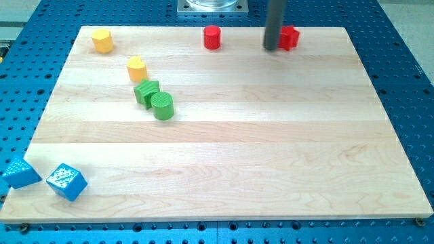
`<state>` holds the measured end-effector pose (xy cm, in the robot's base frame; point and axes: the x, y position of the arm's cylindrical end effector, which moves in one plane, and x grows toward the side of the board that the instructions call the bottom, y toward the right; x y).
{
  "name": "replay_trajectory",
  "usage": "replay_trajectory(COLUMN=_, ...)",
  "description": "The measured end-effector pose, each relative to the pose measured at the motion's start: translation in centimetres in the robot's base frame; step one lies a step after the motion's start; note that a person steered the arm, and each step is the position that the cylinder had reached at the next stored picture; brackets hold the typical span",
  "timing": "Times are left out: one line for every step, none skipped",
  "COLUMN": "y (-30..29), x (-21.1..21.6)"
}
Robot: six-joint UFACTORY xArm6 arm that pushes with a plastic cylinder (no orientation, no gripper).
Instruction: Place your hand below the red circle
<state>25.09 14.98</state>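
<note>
The red circle [213, 37], a small red cylinder, stands near the board's top edge, a little left of centre. My tip [272, 47] is at the lower end of the dark rod, to the right of the red circle and touching or just left of a second red block [290, 37] whose shape is partly hidden by the rod. My tip sits slightly lower in the view than the red circle, well off to its right.
A yellow block [102, 41] sits at the top left, a yellow heart-like block [137, 68] below it. A green block [146, 91] touches a green cylinder [163, 106]. Two blue blocks [66, 181] [20, 172] lie at the bottom-left corner of the wooden board [224, 163].
</note>
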Motion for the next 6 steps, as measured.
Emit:
replay_trajectory(y=2.2, x=0.0)
replay_trajectory(y=-2.1, x=2.8)
replay_trajectory(y=-9.4, x=6.5)
replay_trajectory(y=-10.5, x=6.3)
replay_trajectory(y=-10.5, x=6.2)
replay_trajectory(y=-10.5, x=6.2)
